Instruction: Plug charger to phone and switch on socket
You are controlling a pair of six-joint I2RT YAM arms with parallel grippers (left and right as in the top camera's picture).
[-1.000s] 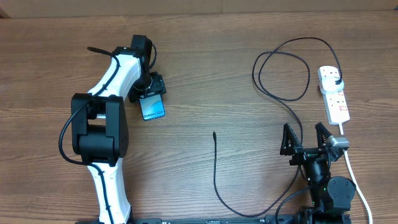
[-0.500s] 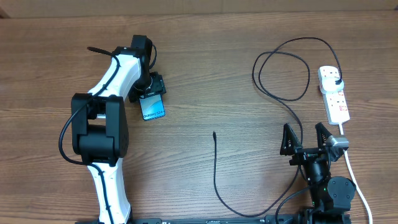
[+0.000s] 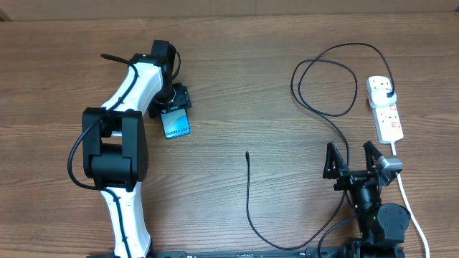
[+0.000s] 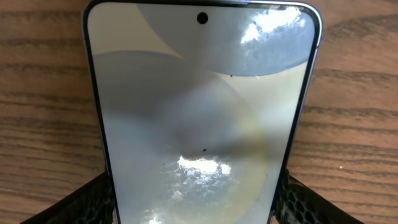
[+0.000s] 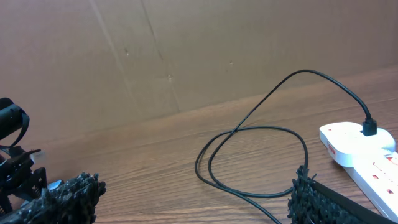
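Nothing has shifted over the last second: both arms sit as they were, so the task is paused at its first step. The left gripper (image 3: 173, 106) is closed on the phone (image 3: 176, 123), its pads (image 4: 93, 200) pressed against the two long edges while the screen runs out ahead of the fingertips, low over the table (image 3: 287, 43). The right gripper (image 3: 352, 162) stands fully wide and empty. The charger (image 3: 248, 190) already has its plug (image 3: 388, 95) in the socket (image 3: 388, 118), beyond and to the right of the right fingers, and its cable passes between them as seen from above. The connector tip (image 3: 247, 153) lies loose, well to their left – and well apart from the phone, so the gap remains to be closed. Nothing else blocks the way.
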